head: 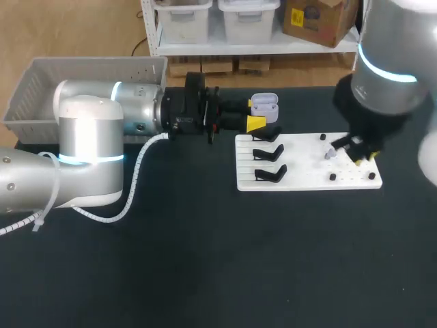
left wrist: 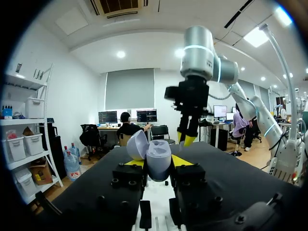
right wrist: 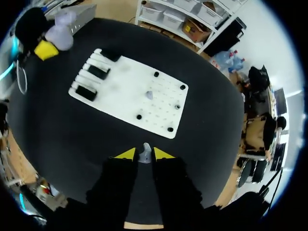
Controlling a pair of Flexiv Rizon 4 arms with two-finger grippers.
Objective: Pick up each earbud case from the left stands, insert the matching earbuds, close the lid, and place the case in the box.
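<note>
**Head view: case presented open for loading**

On the surface a white board is laid. Beyond it the earbud case, lid open, is clamped in the left claw, evidently to receive the earbud pinched in the right claw.

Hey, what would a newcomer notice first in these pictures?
First, the open lilac case, clamped in the left gripper by the far corner of the white board. Next, the right gripper over the board's peg side, pinching a small earbud. The board's three black stands are empty.
</note>
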